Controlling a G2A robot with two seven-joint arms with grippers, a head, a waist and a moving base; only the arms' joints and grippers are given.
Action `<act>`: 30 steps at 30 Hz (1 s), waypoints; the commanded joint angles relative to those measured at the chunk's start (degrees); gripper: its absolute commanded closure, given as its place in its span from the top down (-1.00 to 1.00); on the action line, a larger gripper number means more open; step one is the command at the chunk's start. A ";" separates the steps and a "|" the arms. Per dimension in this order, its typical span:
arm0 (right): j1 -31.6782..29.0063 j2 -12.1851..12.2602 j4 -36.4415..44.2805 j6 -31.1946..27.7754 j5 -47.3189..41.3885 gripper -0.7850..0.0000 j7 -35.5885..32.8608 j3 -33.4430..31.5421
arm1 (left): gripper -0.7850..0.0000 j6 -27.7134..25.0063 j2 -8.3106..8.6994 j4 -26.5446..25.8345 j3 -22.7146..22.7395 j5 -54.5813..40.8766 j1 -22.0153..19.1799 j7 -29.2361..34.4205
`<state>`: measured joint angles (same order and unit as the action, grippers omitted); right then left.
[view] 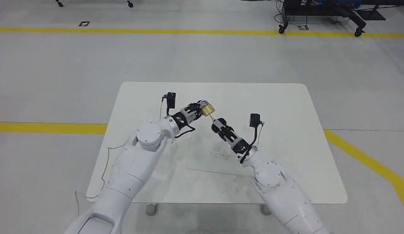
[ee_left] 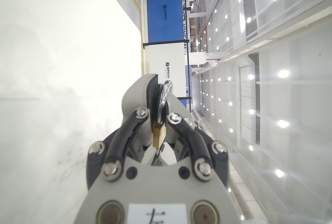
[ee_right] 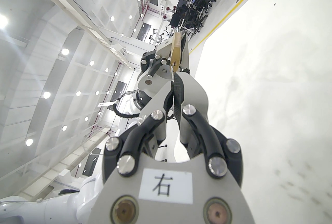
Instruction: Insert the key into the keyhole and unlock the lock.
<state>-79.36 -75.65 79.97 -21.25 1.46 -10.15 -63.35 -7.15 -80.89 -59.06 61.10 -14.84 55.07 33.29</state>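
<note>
My left gripper (ee_left: 162,87) is shut on a brass padlock (ee_left: 158,135), its pads clamped on the silver shackle (ee_left: 166,95). In the top view it holds the padlock (view: 207,110) in the air above the middle of the white table (view: 284,108). My right gripper (ee_right: 175,78) is shut on the key, most of which is hidden between the pads. A thin metal tip (ee_right: 172,74) reaches the keyhole end of the padlock (ee_right: 176,48). From above, the right gripper (view: 216,123) stands just right of and in front of the lock.
The table's top carries faint scuff marks (view: 221,161). Yellow floor lines (view: 189,31) run behind and beside it. Chair legs and a dark equipment rack (view: 322,7) stand far back, off the table.
</note>
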 commanded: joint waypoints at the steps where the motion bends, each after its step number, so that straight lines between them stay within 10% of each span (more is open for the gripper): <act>1: 0.08 -0.04 -0.06 0.01 0.01 -1.00 0.04 0.03 | -1.00 -0.03 -0.01 0.01 -0.01 0.05 -0.01 0.10; 30: -0.32 -0.15 0.28 0.74 0.73 -1.00 -1.61 -0.84 | -1.00 -1.94 0.17 -0.21 -0.66 3.54 -0.14 2.53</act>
<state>-79.69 -75.80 80.26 -20.55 2.18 -11.75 -64.18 -9.10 -80.73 -59.28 60.46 -11.33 54.95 35.67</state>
